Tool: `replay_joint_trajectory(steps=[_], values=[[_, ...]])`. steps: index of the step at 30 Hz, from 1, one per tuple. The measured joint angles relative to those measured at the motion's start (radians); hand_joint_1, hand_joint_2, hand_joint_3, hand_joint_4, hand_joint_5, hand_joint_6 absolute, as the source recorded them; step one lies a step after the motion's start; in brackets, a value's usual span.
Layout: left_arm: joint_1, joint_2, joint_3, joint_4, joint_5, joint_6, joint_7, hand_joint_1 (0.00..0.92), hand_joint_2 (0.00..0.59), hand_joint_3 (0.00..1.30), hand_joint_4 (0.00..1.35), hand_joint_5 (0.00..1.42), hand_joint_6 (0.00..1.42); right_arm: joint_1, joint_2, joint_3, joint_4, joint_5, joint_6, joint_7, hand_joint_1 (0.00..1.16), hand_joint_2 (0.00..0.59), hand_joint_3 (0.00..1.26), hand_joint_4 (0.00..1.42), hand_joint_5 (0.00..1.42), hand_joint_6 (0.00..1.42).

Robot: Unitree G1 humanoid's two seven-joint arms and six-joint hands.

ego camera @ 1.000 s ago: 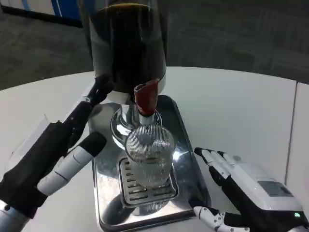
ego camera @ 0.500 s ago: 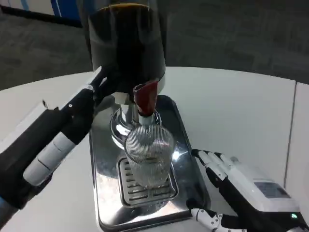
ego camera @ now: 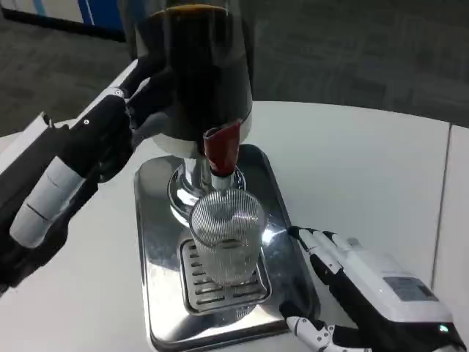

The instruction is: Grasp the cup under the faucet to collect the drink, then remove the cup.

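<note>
Clear ribbed glass cup (ego camera: 228,233) stands upright on the slotted grate of the shiny steel drip tray (ego camera: 157,293), right under the red-handled faucet (ego camera: 221,150) of the tall dark-filled drink dispenser (ego camera: 192,66); cup looks empty, no stream visible. Right hand (ego camera: 344,290) sits low at the tray's right edge, near the cup but not touching it, fingers spread with thumb apart, holding nothing. Left hand (ego camera: 121,125) is up beside the dispenser's left flank, dark fingers against or just by the body; can't tell if it grips anything or is just resting there. Step in hand, by my read: bring the left hand up to the dispenser. To grasp the cup well with the right hand, slide in from the right along the tray, thumb going to the near side and fingers to the far side, wrap at mid-height, not at the rim. Ribbed glass on wet metal could skid or tip, so close gently, don't push it off the grate or out from under the spout. Keep cup vertical and centred before the tap gets worked; left hand looks placed for steadying the dispenser or reaching the lever.
</note>
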Motion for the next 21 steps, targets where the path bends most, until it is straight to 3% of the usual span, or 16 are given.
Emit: replay_joint_trajectory(steps=[21], values=[[-0.172,0.003,-0.031,0.196,-0.006,0.049,-0.137,0.000,0.089,0.07,0.00,0.08,0.08,0.019,0.019,0.012,-0.005,-0.009,0.003,0.000,0.28,0.423,0.00,0.00,0.00,0.00]])
